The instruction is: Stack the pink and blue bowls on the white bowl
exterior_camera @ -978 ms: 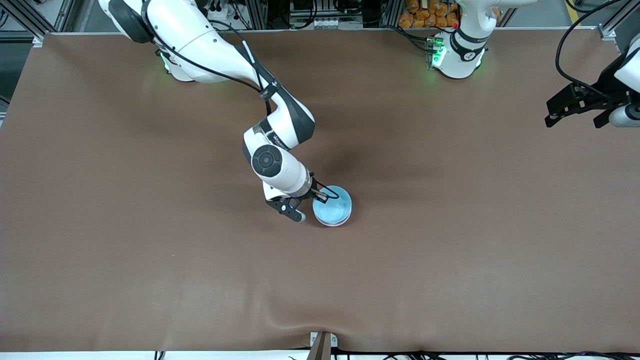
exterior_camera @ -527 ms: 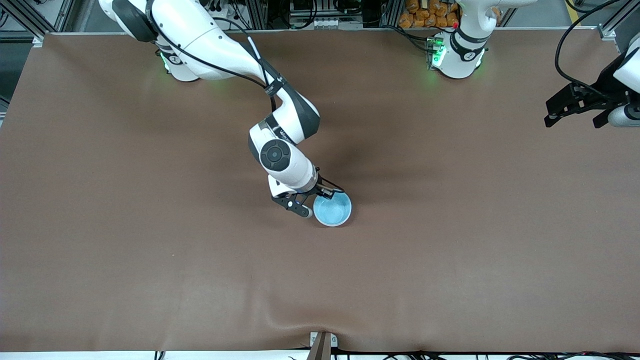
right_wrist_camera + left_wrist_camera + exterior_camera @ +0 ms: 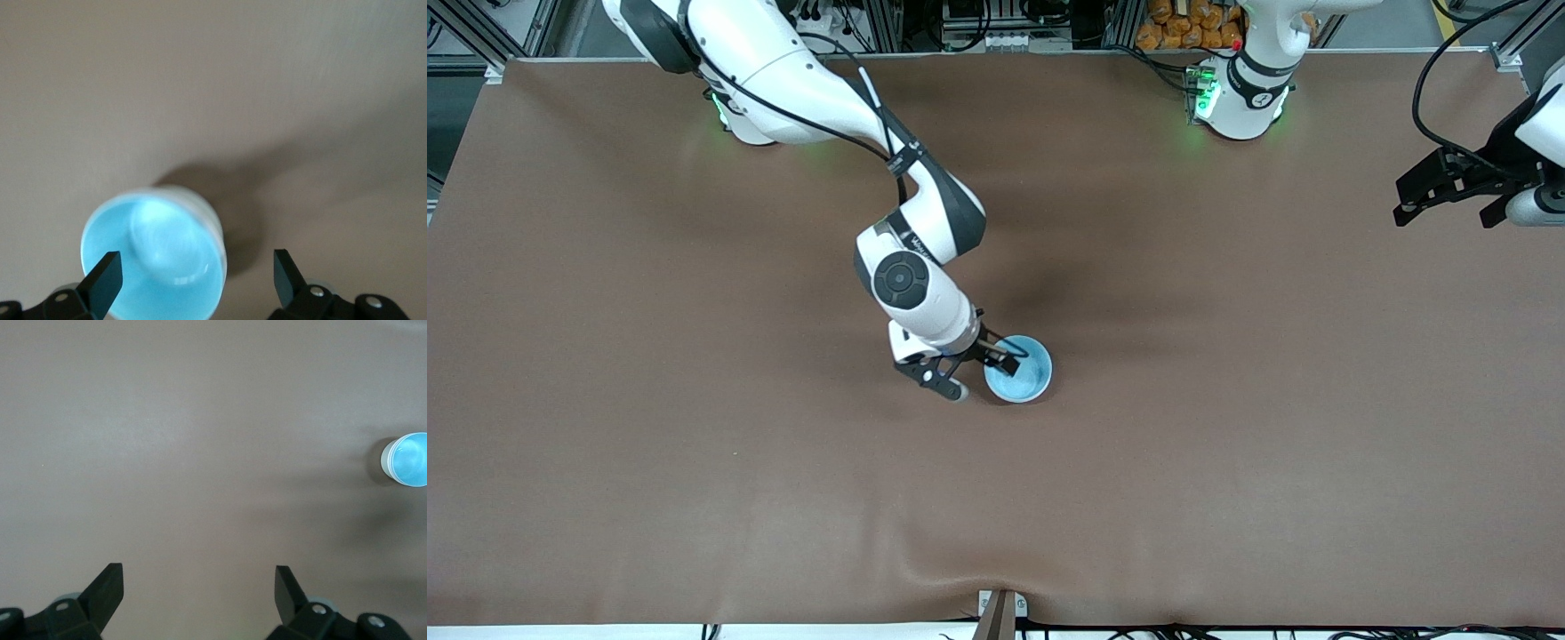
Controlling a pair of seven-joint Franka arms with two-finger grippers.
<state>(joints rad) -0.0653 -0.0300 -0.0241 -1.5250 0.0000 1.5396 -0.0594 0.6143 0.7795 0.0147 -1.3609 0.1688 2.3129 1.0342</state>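
Note:
The light blue bowl [image 3: 1021, 373] sits upright in the middle of the table. A whitish wall shows round its outside [image 3: 217, 230]; I cannot tell if that is the white bowl. The pink bowl is hidden or out of view. My right gripper [image 3: 982, 374] is open just above the blue bowl [image 3: 153, 257]. One finger is over its inside and the other is outside its rim, toward the right arm's end. My left gripper [image 3: 1449, 191] is open and empty and waits at the left arm's end of the table. The bowl [image 3: 408, 459] also shows in the left wrist view.
The brown table cover [image 3: 1227, 444] has a raised wrinkle near the front edge by a metal bracket [image 3: 1000, 609]. Both arm bases stand along the edge farthest from the front camera.
The right hand swung slightly toward the left arm's end and back again, and opened at the bowl. The blue bowl sits in the same spot. The left arm has not moved.

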